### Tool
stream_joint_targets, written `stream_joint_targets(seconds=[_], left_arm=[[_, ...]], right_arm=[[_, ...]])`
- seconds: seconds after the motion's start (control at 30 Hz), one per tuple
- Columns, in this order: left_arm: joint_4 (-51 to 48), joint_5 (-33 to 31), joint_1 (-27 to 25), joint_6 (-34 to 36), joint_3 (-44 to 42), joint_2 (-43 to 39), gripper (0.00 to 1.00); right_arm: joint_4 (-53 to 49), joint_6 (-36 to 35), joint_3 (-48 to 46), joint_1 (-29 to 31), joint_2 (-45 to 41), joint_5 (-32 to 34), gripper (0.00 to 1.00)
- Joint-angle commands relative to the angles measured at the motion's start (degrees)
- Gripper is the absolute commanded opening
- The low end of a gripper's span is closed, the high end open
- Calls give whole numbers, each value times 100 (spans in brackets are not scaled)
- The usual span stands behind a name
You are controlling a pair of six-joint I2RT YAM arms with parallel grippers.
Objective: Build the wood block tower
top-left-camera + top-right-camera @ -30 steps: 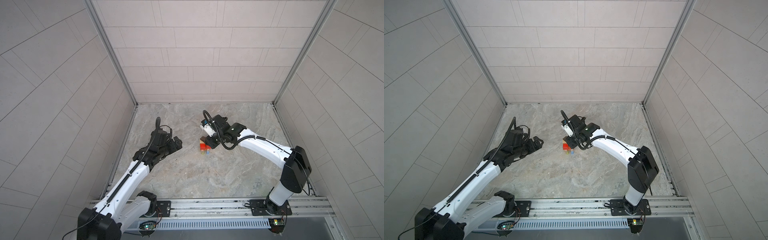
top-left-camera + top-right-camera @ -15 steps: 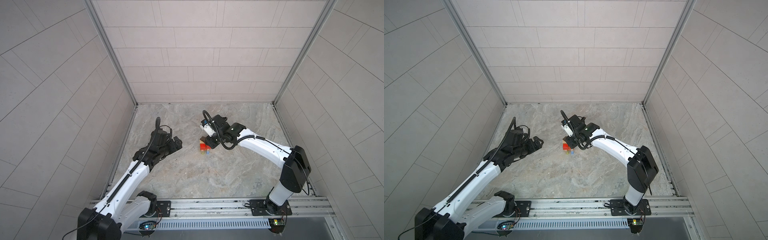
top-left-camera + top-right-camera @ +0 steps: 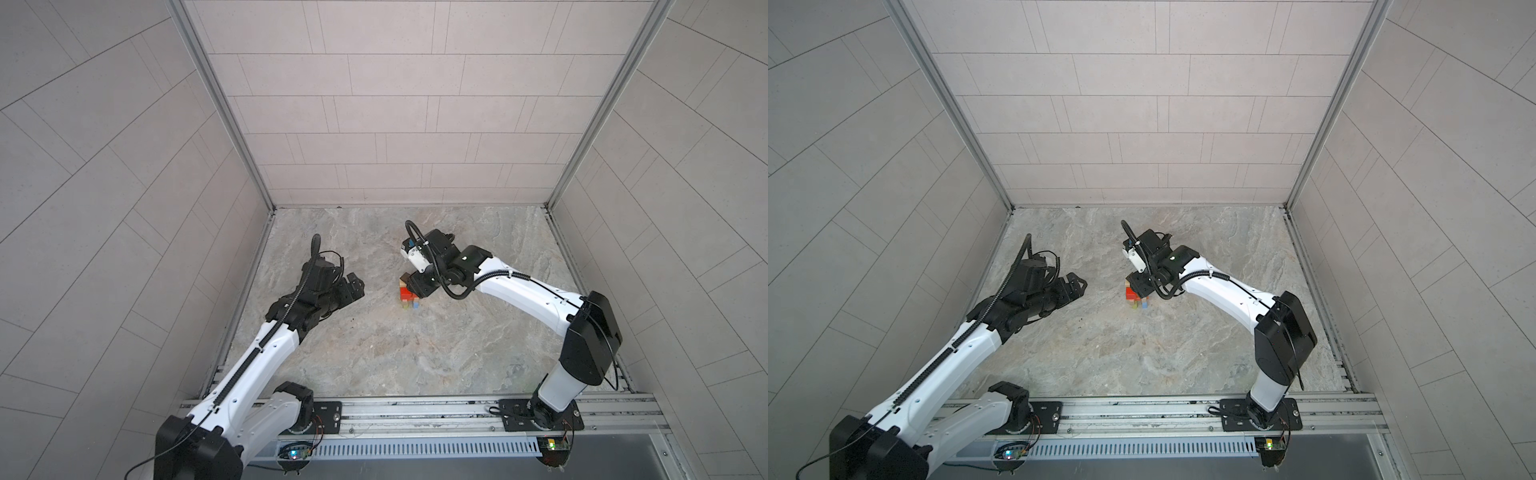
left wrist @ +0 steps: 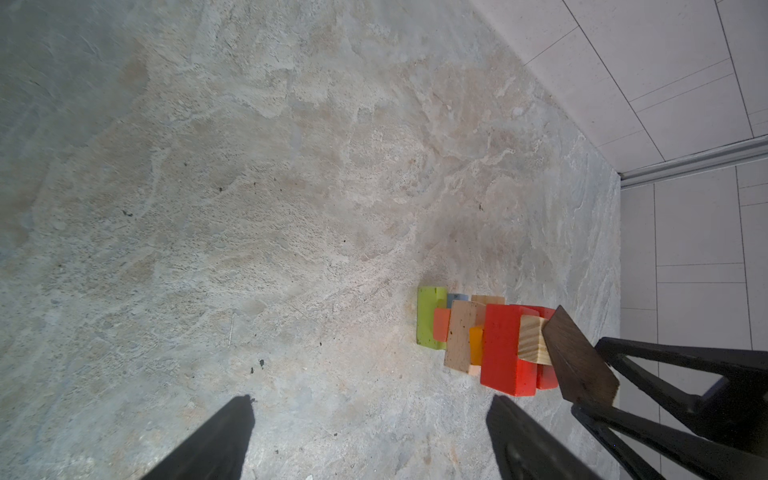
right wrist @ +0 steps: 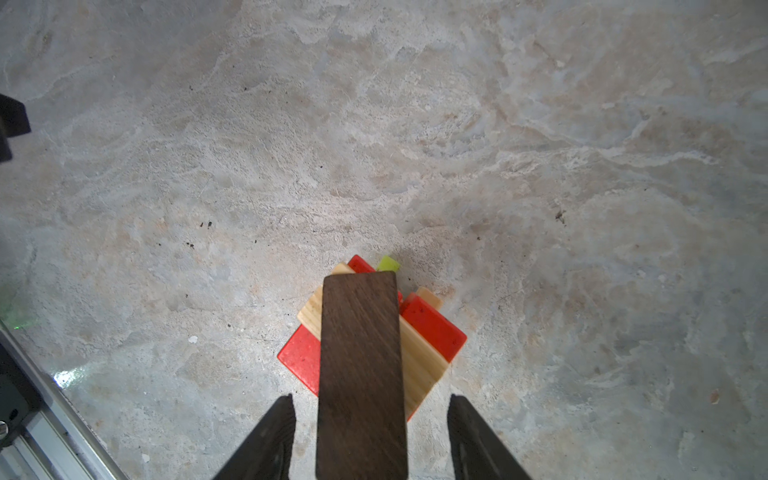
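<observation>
The dark brown block lay on the tan block atop the tower, between the fingers of the right gripper, which stood released with a gap on either side. The tower sat mid-floor on the marbled surface inside tiled walls, the left gripper spread wide and empty nearby. Grippers and tower sat where they had a second earlier.

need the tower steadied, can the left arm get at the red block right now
Probably yes: bare floor lies between the open left pincer and the red block. The right pincer straddles the dark brown block on top, so approach sideways, not from above.
</observation>
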Motion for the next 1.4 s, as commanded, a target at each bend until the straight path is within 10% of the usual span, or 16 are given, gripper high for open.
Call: stream_joint_targets(seconds=[0.0,0.6,1.03,1.37], left_arm=[[-191,-18,-31,24,237,-13,95],[-1666,-613,-26,672,1909,-694,100],[-1272,-2456,-45,1008,415,-1663,100],[2141,-3893,-17,3340,-2138,-2147,100]], right_arm=[[6,-75,165,21,-347,229,63],[832,705,-1877,-1460,-3641,1068,99],[2530,638,-5534,-1864,-7138,3320,99],[4056,294,-6345,-1927,-6255,4563,99]])
